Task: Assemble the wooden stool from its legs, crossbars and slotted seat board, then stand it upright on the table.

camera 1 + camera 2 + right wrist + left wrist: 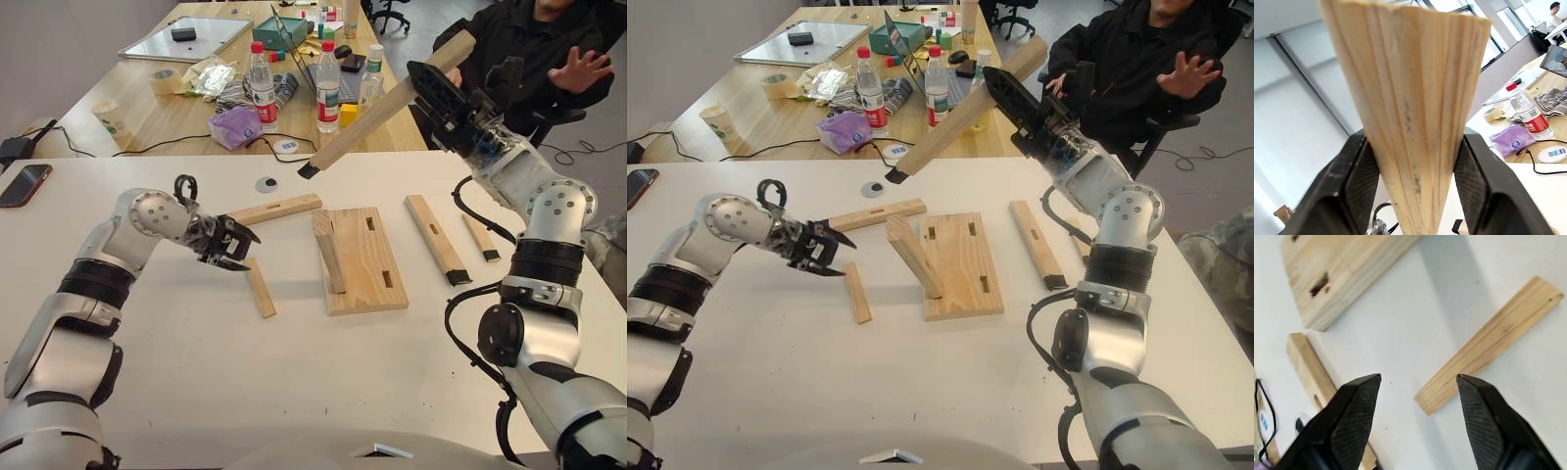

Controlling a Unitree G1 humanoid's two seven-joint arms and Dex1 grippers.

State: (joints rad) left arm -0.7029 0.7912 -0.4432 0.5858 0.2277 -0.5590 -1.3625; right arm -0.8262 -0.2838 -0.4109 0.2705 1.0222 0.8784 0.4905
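The board [364,259] lies flat mid-worktop [294,392], with a tilted leg [913,257] standing on its left half. A second leg [277,209] lies just off its far left corner, and a third leg [438,238] lies to its right. The right end effector [436,83] is clamped on a raised leg [372,122] — held high and slanting, black-capped end lowest. The left end effector [251,251] hovers low left of the board, fingers wide apart — a short crossbar [261,287] has its end between them, ungripped.
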